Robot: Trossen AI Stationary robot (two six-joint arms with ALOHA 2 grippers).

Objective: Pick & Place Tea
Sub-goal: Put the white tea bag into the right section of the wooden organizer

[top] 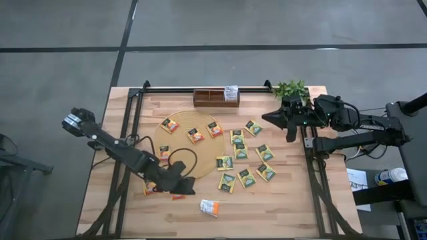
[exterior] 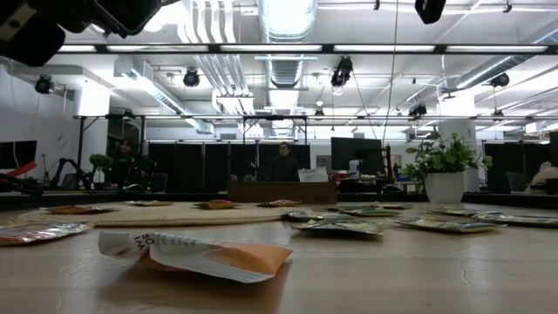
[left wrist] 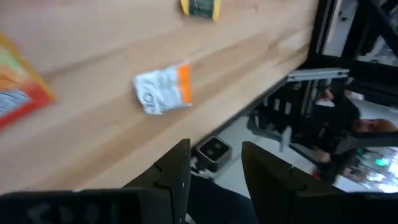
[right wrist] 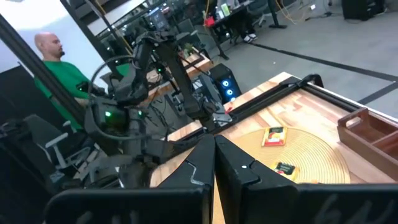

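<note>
L end effector [top: 189,189] spread, empty; white-orange tea bag [top: 209,208] lies on table [top: 287,200] at its 4 o'clock, apart. R end effector [top: 267,117] pressed together, idle.

Two dark, near-black arms make up the robot. The left arm [top: 127,155] is a chain of matte black segments ending in a silver-grey block at its outer joint, with a thin black cable looping beside its wrist. The right arm [top: 347,127] is bulkier at the wrist, a small green light glowing on its housing, black cables trailing from its rear. The left pincer [left wrist: 214,177] has two flat, angular black fingers with bevelled edges. The right pincer [right wrist: 214,158] carries matching black fingers, one marked by a small pale dot.
</note>
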